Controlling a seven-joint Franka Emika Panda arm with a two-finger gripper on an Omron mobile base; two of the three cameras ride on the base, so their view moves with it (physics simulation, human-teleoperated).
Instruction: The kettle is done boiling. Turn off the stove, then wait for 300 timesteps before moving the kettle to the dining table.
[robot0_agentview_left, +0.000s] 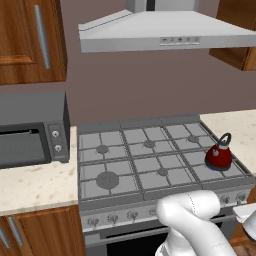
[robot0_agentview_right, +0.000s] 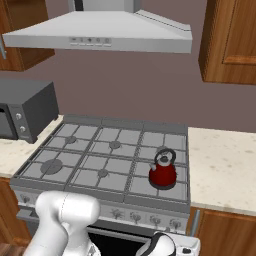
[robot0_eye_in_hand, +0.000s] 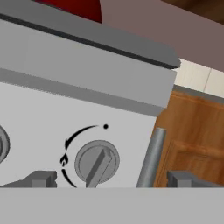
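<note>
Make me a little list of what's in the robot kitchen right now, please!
kettle: red, upright on the stove's front right burner
stove: grey, six burners, a row of knobs along the front
knob: the hand camera looks straight at it; it is on the front panel, a flame mark beside it
gripper: open, fingertips either side of the knob, not touching it
microwave: grey, on the counter left of the stove
hood: grey, hanging above the burners
</note>
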